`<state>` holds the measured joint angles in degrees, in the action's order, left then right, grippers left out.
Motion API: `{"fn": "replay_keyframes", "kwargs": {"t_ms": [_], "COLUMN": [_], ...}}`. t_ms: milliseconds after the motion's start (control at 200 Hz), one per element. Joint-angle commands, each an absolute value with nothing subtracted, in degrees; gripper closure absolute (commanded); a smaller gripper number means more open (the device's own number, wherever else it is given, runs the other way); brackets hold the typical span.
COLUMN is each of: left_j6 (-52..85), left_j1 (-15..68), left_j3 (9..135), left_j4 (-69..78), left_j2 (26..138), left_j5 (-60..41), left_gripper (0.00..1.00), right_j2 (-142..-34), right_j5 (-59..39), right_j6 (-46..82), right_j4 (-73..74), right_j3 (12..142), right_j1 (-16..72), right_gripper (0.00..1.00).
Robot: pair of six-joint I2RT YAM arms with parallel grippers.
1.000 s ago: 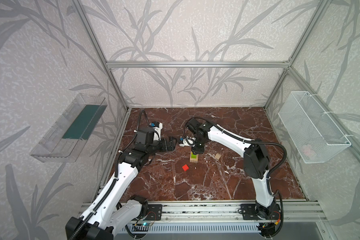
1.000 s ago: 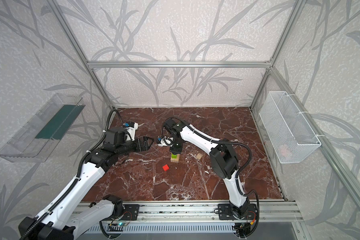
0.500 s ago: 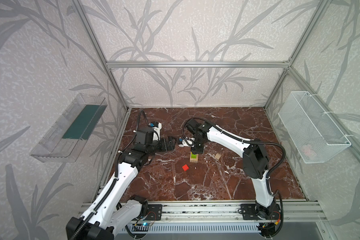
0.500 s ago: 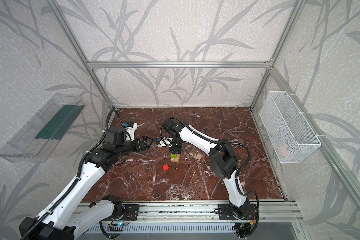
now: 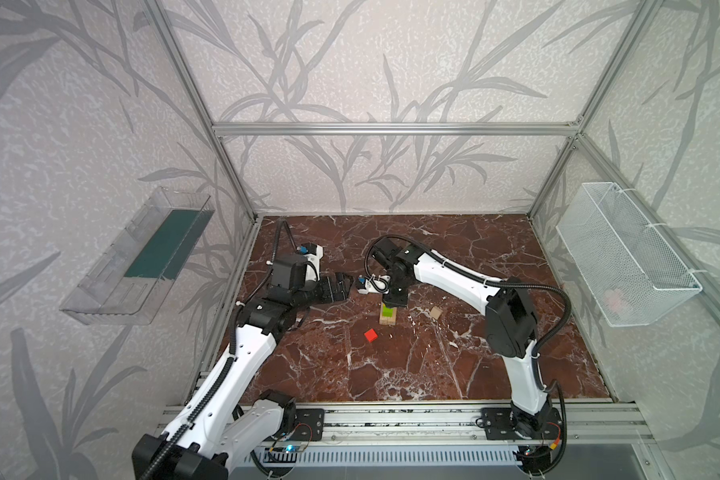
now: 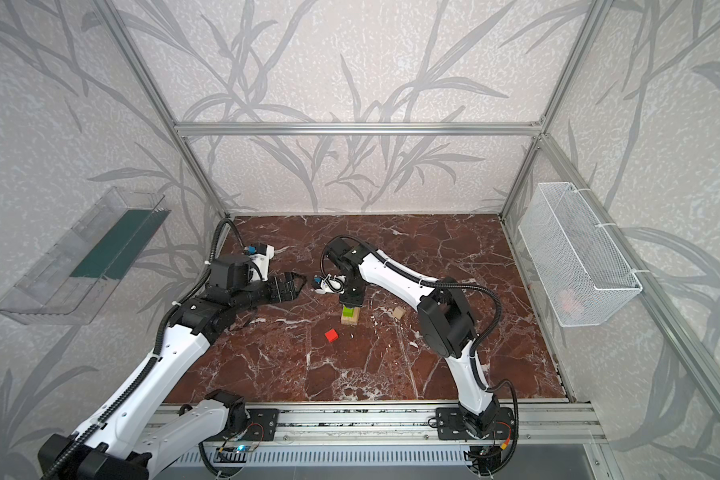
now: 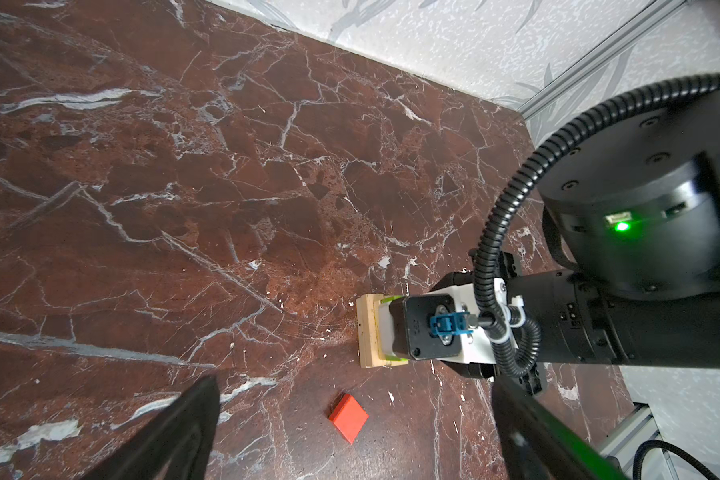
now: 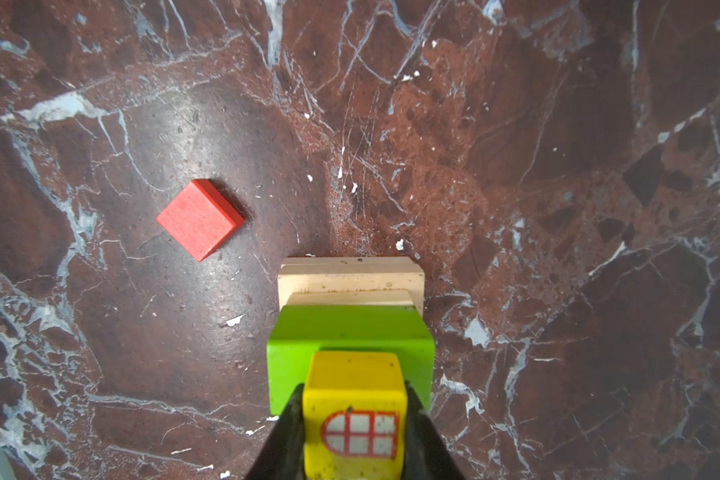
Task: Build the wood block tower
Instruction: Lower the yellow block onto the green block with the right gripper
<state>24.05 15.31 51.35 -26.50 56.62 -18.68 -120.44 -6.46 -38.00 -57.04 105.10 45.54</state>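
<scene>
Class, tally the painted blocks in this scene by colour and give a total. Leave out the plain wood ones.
red block: 1
green block: 1
yellow block: 1, held in the right gripper
Total: 3

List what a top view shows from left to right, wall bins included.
In order: clear wall tray → left gripper → red cube → block stack → small plain wood piece → wire basket. The right gripper, shut on the yellow cube, hangs over the stack, so it is left out.
</scene>
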Motion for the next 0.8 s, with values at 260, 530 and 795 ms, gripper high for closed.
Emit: {"fn": "replay_keyframes", "kwargs": {"t_ms": [260, 530, 795], "left_j6": [23.9, 23.8, 23.9], "left_j1": [14.9, 14.8, 14.7], "left_j3": [50.8, 50.7, 50.8], "left_j4": [-25.6, -25.6, -25.6], "left_j2": [56.1, 56.0, 56.4], "left_j5": [-19.2, -19.1, -19.5], "left_gripper": [0.01, 0.01, 0.01], "right_j2": [-121.1, -121.0, -120.0], "right_j5": [-6.5, -5.8, -5.5], "right_j6": [-37.9, -37.5, -37.3], "right_j4": [-58.8, -58.5, -58.1], "right_j3": [106.3, 106.4, 106.5], "right_j1": [45.8, 45.7, 45.7], "right_gripper": [0.80, 0.69, 0.62]}}
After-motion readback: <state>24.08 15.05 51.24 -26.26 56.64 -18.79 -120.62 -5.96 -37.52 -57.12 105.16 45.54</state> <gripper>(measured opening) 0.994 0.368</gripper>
